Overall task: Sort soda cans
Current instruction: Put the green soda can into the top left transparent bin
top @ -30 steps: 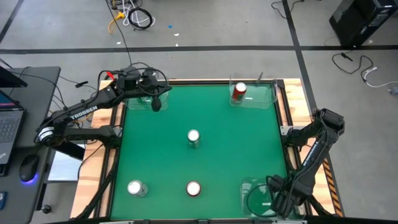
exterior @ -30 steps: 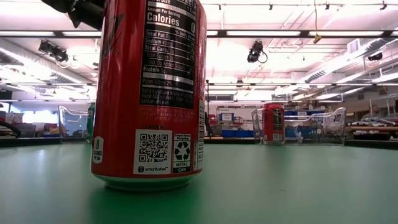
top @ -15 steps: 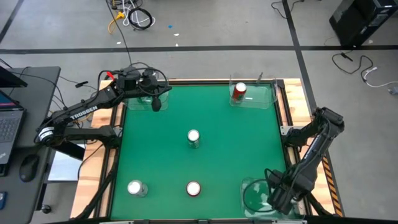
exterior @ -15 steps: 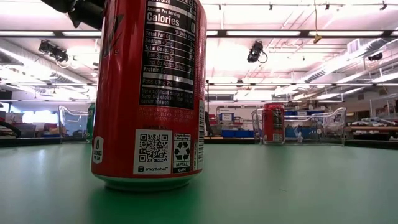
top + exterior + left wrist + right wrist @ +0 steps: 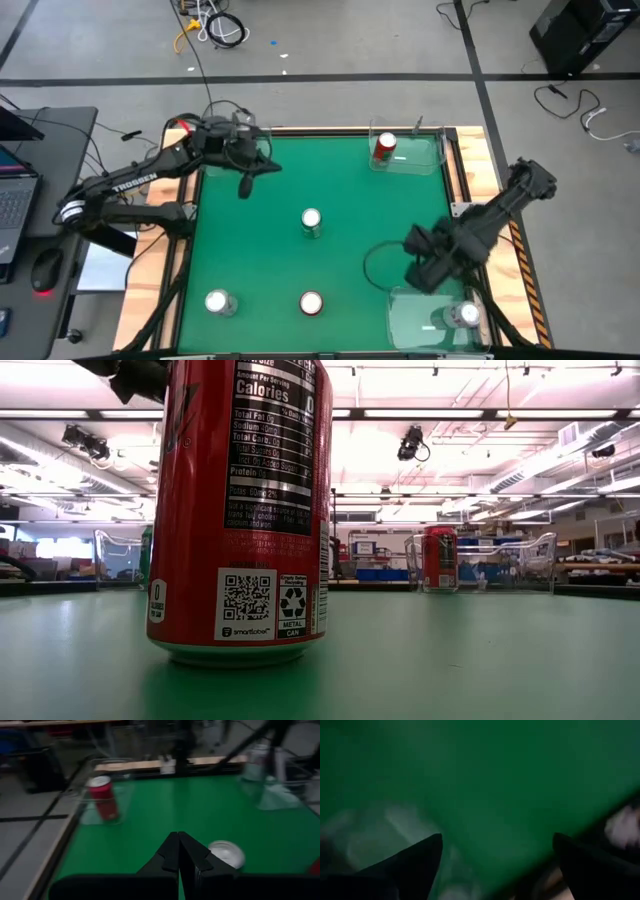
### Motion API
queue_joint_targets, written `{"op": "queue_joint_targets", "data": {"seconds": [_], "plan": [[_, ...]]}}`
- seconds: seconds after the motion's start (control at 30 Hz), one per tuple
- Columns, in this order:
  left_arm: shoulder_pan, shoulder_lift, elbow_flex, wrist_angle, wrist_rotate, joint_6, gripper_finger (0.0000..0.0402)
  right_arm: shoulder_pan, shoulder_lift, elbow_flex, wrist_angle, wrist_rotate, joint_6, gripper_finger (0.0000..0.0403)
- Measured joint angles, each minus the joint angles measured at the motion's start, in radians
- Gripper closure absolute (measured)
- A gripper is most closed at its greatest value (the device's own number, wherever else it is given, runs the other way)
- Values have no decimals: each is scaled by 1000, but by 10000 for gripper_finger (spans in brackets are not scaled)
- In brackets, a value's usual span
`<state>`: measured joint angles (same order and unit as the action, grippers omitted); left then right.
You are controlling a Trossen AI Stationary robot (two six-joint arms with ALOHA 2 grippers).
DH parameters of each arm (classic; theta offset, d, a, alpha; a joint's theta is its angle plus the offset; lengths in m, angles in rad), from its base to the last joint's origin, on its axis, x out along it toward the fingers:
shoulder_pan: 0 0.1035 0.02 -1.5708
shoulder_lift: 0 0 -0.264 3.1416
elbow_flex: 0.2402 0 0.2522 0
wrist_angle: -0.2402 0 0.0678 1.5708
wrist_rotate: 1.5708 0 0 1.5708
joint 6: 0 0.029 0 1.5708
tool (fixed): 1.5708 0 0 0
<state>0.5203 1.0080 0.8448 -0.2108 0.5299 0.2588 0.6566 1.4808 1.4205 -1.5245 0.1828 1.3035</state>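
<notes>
In the high view a red can [image 5: 385, 148] stands in the far right clear tray. A silver can [image 5: 463, 315] stands in the near right tray. On the green table stand a green-sided can [image 5: 311, 222], a silver can [image 5: 218, 301] and a red can [image 5: 311, 303], which fills the low view [image 5: 240, 510]. A green can [image 5: 146, 565] shows in the far left tray. My left gripper [image 5: 244, 183] is shut, in the air by the far left tray. My right gripper [image 5: 418, 275] is open [image 5: 497, 850], above the table just beyond the near right tray.
The far left tray [image 5: 232, 152] lies partly under my left arm. Wooden rails edge the table [image 5: 470, 180]. A laptop and mouse [image 5: 45, 270] sit off the left side. Bare green surface lies between the middle can and the right trays.
My right gripper has risen out of the near right tray and swung toward the table's middle and far side; a silver can now shows standing in that tray where the gripper was. My left gripper has drifted slightly toward the near edge, away from the far left tray.
</notes>
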Motion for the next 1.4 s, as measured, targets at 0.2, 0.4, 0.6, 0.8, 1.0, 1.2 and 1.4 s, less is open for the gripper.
{"op": "queue_joint_targets", "data": {"seconds": [0.2,0.4,0.6,0.8,1.0,1.2,1.4], "plan": [[-86,0,-110,67,-23,-28,401,-152,-66,-153,268,114,-283,79],[-135,1,-351,441,-4,-128,401,-318,-58,-382,679,122,-555,139],[-190,16,-462,583,-14,-140,401,-494,-46,-586,1314,111,-784,278],[-244,92,-491,598,-95,-192,376,-617,93,-647,1666,-81,-939,393],[-273,208,-491,675,-138,-249,302,-638,222,-602,1712,-155,-968,394],[-289,302,-490,752,-135,-270,227,-632,232,-601,1756,-162,-969,401],[-326,406,-489,881,-134,-269,175,-639,246,-601,1802,-185,-991,402]]}}
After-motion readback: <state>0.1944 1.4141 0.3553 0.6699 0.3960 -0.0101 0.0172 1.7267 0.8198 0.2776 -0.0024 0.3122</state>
